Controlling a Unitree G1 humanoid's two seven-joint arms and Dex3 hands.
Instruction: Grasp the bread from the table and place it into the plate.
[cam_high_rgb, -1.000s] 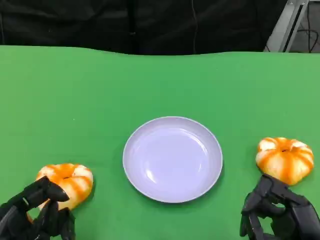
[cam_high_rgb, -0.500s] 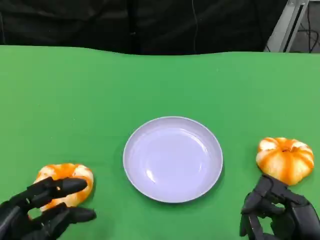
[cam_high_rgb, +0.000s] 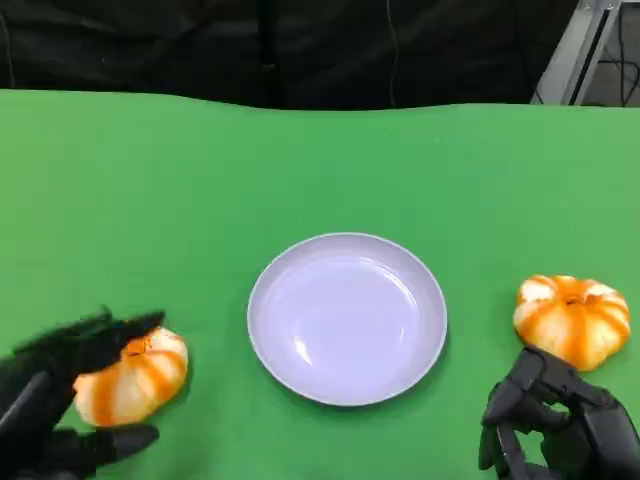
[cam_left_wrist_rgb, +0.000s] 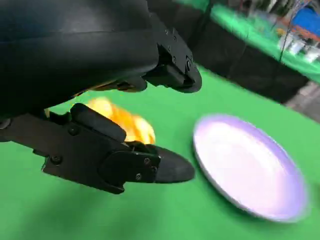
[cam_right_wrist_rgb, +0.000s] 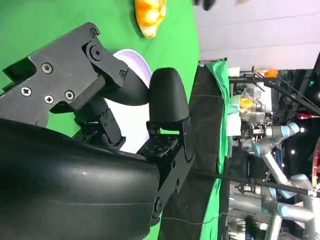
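Left of the plate (cam_high_rgb: 346, 318), well apart from its rim, lies the bread (cam_high_rgb: 132, 374) I am after, an orange bun with pale stripes sitting flat on the green table (cam_high_rgb: 300, 170). My left hand (cam_high_rgb: 62, 398) is spread wide around it, upper fingers over its far-left top and a lower finger reaching under its front edge; I hold nothing yet, and I cannot tell whether any finger touches the crust. To do this well I judge I should settle the hand lower so the fingers bracket the bun's widest part, close gently so the soft loaf is not crushed or squirted out, then lift clear before carrying it to the plate's middle. A second bun (cam_high_rgb: 571, 319) sits right of the plate, just beyond my right hand (cam_high_rgb: 560, 425), whose fingers are curled in on nothing. From my left wrist the bread (cam_left_wrist_rgb: 122, 122) shows between the fingers (cam_left_wrist_rgb: 150, 167) with the plate (cam_left_wrist_rgb: 250, 170) beyond, all smeared by motion. My left hand is blurred and cut off at the frame's corner from the head, so the palm's height over the bun is hard to judge.
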